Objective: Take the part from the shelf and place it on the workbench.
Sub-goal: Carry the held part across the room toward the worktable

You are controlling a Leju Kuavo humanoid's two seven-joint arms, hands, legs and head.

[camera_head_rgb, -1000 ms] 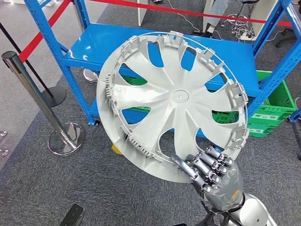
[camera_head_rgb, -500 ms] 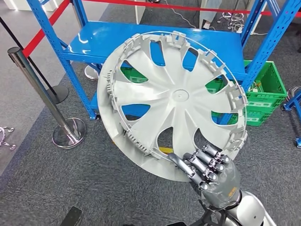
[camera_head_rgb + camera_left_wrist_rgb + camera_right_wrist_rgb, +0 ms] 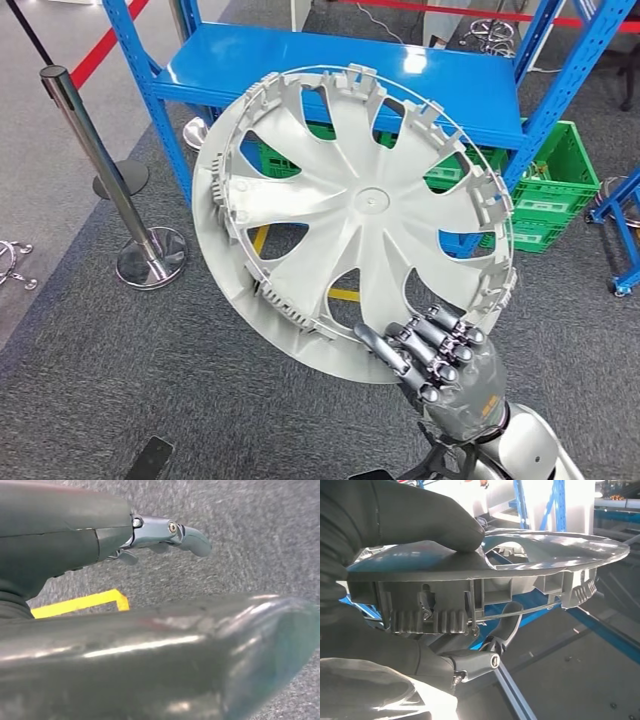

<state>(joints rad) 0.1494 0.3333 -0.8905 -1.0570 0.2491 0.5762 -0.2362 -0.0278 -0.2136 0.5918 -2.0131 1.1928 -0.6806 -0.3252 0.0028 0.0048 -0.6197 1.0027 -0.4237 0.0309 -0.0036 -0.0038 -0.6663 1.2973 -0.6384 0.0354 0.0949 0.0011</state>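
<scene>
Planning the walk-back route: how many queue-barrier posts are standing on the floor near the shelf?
2. One chrome post stands left of the blue shelf; a second post's base lies behind it. Others may be hidden behind the wheel cover.

No text, label, brand or number can be read anywhere. The right hand (image 3: 451, 368) carries a small orange mark on its back, too small and blurred to make out. The wheel cover (image 3: 355, 215) bears no lettering that can be read.
</scene>
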